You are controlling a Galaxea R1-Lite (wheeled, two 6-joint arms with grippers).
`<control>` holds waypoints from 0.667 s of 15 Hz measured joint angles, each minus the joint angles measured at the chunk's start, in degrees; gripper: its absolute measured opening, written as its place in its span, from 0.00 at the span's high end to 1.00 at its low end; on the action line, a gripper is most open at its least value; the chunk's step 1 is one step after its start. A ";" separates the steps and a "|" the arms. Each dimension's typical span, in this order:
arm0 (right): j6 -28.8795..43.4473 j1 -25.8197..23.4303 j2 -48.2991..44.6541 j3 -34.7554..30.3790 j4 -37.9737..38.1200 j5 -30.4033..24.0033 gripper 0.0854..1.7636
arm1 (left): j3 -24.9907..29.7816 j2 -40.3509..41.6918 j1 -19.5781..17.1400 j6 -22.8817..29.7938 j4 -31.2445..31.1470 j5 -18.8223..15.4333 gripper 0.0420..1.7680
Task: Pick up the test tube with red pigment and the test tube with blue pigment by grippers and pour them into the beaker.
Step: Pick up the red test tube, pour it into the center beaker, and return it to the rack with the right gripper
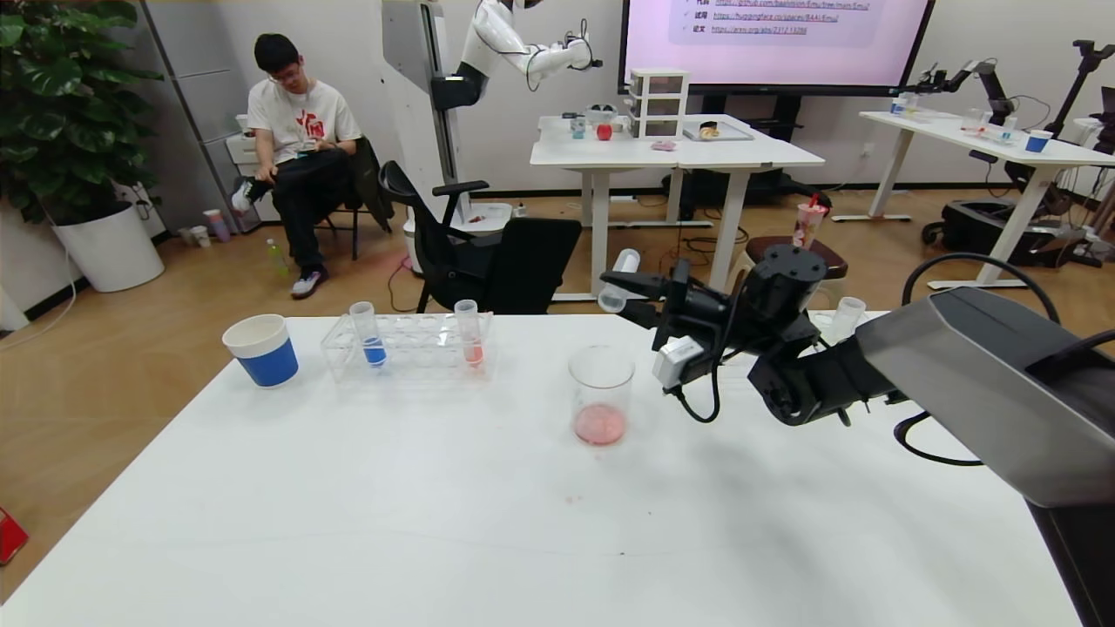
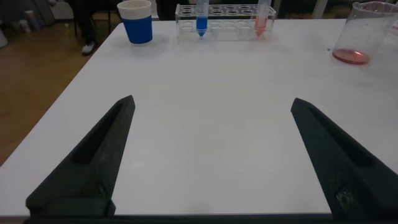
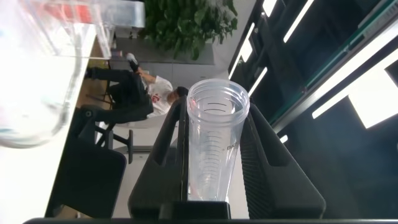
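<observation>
My right gripper (image 1: 620, 283) is shut on the test tube with red pigment (image 1: 626, 261), held tilted just behind and right of the beaker (image 1: 601, 392). In the right wrist view the tube (image 3: 214, 143) sits between the fingers (image 3: 273, 162) and looks almost empty. The beaker holds a little red liquid at its bottom. The test tube with blue pigment (image 1: 373, 348) stands upright in the clear rack (image 1: 409, 344). It also shows in the left wrist view (image 2: 201, 22). My left gripper (image 2: 212, 101) is open over bare table, out of the head view.
A tube with paler salmon-pink liquid (image 1: 471, 348) stands in the rack's right end. A blue-and-white paper cup (image 1: 261, 350) stands left of the rack. A clear tube-like vessel (image 1: 847, 315) stands behind my right arm. The white table (image 1: 435, 522) stretches toward me.
</observation>
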State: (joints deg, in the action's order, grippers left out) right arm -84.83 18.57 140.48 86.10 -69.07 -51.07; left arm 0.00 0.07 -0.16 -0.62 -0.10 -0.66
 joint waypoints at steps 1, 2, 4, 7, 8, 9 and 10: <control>4.38 -0.24 -1.40 0.06 -0.13 0.09 0.75 | 0.00 0.00 0.00 0.00 0.00 0.02 0.01; 9.12 -0.51 -2.94 -0.33 -0.85 0.16 0.75 | 0.00 0.00 0.00 0.02 0.00 0.04 0.01; 18.16 -1.29 -5.84 -2.36 -4.57 1.79 0.75 | 0.00 0.00 0.00 0.00 0.00 0.02 0.01; 37.45 -2.69 -9.91 -10.34 -14.23 16.75 0.75 | 0.00 0.00 0.00 0.00 0.00 0.00 0.01; 45.95 -2.67 -11.29 -13.01 -16.92 23.42 0.75 | 0.00 0.00 0.00 0.02 0.00 0.02 0.01; 53.86 -2.76 -12.81 -15.48 -17.99 30.93 0.75 | 0.00 0.00 0.00 0.00 0.00 0.02 0.01; 58.38 -3.05 -14.36 -17.25 -17.42 35.85 0.75 | 0.00 0.00 0.00 0.00 0.00 0.00 0.01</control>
State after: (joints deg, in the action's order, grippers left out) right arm -26.45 15.52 126.12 68.85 -86.49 -15.21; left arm 0.00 0.07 -0.16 -0.62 -0.10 -0.66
